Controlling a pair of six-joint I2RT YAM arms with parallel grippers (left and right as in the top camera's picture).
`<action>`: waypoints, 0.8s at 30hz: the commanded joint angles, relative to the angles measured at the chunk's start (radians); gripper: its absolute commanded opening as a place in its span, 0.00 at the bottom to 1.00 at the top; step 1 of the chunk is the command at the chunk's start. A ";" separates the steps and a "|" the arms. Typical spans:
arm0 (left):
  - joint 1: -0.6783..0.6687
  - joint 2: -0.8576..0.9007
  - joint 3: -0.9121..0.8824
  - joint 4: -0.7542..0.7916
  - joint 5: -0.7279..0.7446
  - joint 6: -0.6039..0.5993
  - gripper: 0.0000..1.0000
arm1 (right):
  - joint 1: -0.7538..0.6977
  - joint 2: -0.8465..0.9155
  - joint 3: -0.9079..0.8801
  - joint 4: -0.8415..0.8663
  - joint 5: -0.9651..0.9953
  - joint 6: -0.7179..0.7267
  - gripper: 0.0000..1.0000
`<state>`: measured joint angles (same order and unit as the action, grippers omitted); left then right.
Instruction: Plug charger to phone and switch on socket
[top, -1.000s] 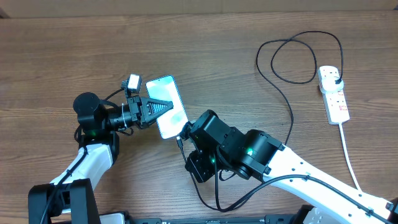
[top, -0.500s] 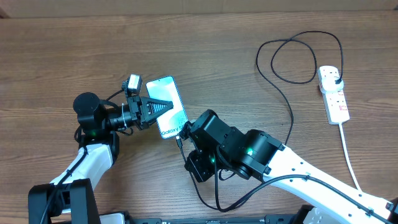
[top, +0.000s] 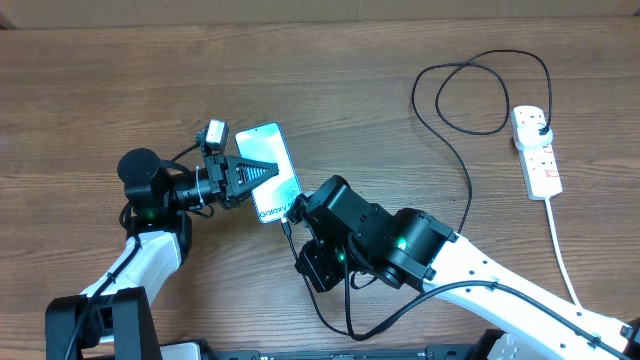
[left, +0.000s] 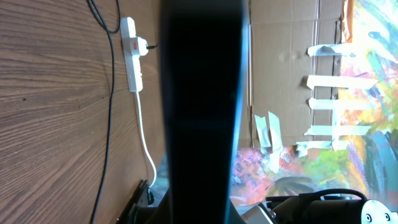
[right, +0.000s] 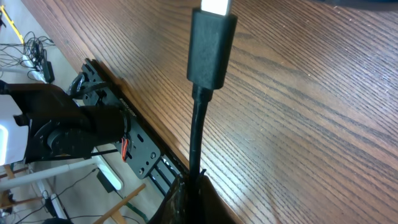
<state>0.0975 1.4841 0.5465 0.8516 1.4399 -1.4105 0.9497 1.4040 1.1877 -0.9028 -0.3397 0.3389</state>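
left claw (top: 262, 170) is clamped on the phone (top: 283, 190), right claw (top: 296, 212) grips the cable below the charger (right: 211, 50) tip at its bottom edge, can't tell if it's in, and I've got the socket (top: 536, 150) switch left to hit

You get bright, even light overhead, soft shadows by the phone (top: 265, 140). Left wrist: phone a dark blurred slab. Right wrist: charger (right: 210, 50) tip glares white.
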 joint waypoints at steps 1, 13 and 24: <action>-0.007 -0.001 0.011 0.005 0.028 0.020 0.04 | -0.002 0.001 -0.004 0.003 0.006 -0.008 0.04; -0.007 -0.001 0.011 0.006 0.028 0.027 0.04 | -0.002 0.001 -0.004 -0.008 0.007 -0.008 0.04; -0.014 -0.001 0.011 0.006 0.037 0.032 0.04 | -0.002 0.034 -0.004 0.005 0.010 -0.008 0.04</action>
<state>0.0975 1.4841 0.5465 0.8516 1.4483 -1.4097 0.9497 1.4311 1.1877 -0.9085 -0.3351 0.3393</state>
